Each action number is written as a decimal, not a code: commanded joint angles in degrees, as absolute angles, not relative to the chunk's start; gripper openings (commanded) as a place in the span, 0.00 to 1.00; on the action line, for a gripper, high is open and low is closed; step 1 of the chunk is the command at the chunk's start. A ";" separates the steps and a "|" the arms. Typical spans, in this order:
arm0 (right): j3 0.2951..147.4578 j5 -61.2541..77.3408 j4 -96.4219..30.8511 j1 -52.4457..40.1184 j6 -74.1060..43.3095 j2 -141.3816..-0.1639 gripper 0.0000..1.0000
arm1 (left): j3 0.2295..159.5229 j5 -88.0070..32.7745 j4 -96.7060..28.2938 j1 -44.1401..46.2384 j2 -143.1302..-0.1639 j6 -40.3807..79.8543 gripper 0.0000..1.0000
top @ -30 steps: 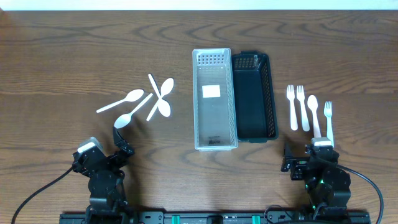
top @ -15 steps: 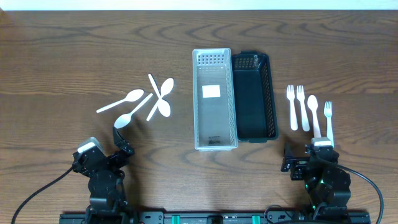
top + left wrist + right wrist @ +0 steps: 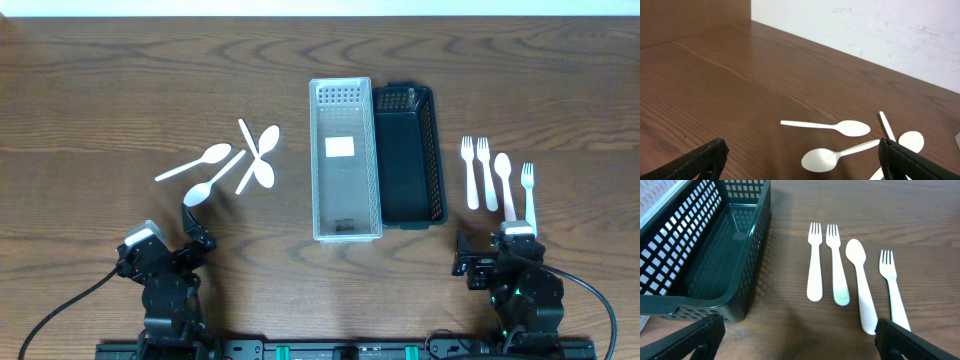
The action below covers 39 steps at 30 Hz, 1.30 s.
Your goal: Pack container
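1. At the near edge of the counter (image 3: 100,80), both arms sit low. The clear tray (image 3: 345,228) and the dark basket (image 3: 437,150) beside it look empty, so the step in hand is probably a first reach for cutlery.
2. The left end effector (image 3: 801,147) has its jaws wide apart, holding and touching nothing. The nearest spoon (image 3: 832,156) lies just ahead.
3. The right end effector (image 3: 799,326) is equally spread and empty. The forks (image 3: 814,269) lie in a row right of the basket.
4. Grip across a handle, not the bowl. Take loose pieces before the crossed spoons (image 3: 262,157).
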<state>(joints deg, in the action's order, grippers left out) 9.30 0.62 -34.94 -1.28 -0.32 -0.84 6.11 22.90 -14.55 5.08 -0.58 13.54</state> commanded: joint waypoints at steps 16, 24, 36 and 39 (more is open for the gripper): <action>8.80 2.87 -33.41 -1.04 -3.73 -0.32 0.99 | 4.75 11.44 -15.00 4.84 -1.08 15.14 0.98; 12.43 11.73 -32.99 -1.04 -4.67 -3.81 0.99 | 9.32 1.96 -14.90 4.82 -5.65 15.11 0.98; 40.05 -4.49 -39.07 -0.36 -4.67 -43.90 0.99 | 31.59 2.15 -18.37 4.78 -35.55 9.85 0.98; 49.19 -4.86 -41.89 2.55 -4.73 -56.45 0.99 | 38.79 2.15 -21.52 4.23 -44.93 9.45 0.98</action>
